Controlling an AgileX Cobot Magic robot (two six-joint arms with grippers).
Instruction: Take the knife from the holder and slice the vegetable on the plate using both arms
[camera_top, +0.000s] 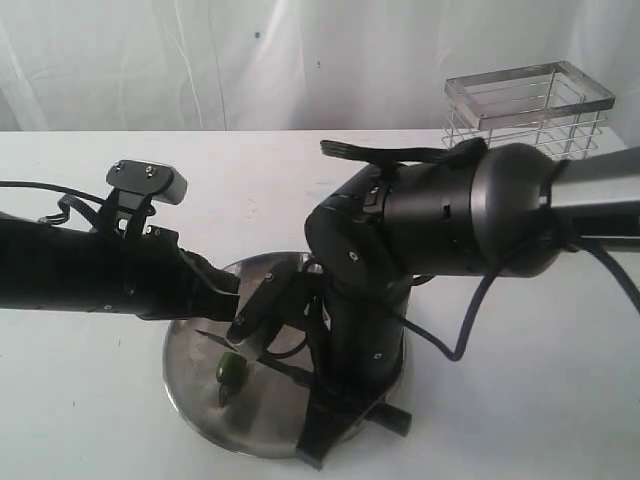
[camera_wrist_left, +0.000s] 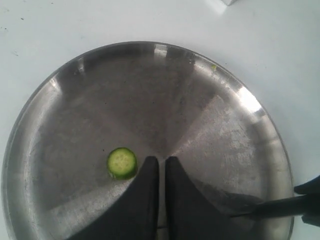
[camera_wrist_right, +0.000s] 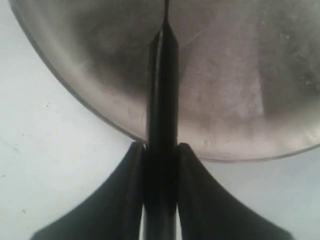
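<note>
At the plate (camera_wrist_left: 75, 100), right fingers (camera_wrist_right: 125, 200) tight around the knife (camera_wrist_right: 162, 100), left fingers (camera_wrist_left: 142, 200) nearly together, empty, beside the vegetable (camera_wrist_left: 122, 163).

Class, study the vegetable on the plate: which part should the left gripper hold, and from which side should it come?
Probably its curved green skin, one finger on each side, coming down from above. The vegetable lies on the plate with its flat cut face up, so only the round sides give opposing surfaces. The left gripper, beside it with fingers together, must open first.
</note>
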